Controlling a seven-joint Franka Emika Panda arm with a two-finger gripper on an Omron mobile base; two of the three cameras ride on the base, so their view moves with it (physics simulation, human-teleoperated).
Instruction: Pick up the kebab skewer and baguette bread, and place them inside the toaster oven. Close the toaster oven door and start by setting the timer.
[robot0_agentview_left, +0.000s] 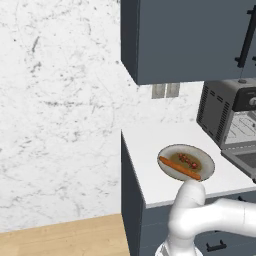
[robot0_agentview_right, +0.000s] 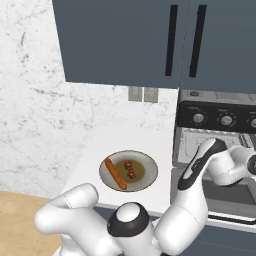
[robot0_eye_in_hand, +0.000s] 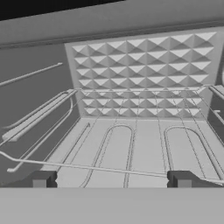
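The kebab skewer (robot0_agentview_right: 131, 169) and baguette bread (robot0_agentview_right: 115, 174) lie side by side on a grey plate (robot0_agentview_right: 148, 180) on the white counter (robot0_agentview_right: 122, 138). At 3 o'clock stands the toaster oven (robot0_agentview_right: 216, 115), its toaster oven door (robot0_agentview_left: 243, 161) down. The gripper (robot0_eye_in_hand: 112, 180), jaws spread and empty, faces the wire rack (robot0_eye_in_hand: 131, 148) inside.

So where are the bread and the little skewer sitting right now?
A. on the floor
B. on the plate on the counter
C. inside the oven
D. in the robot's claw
B: the baguette bread and kebab skewer lie side by side on the plate, beside the open toaster oven.
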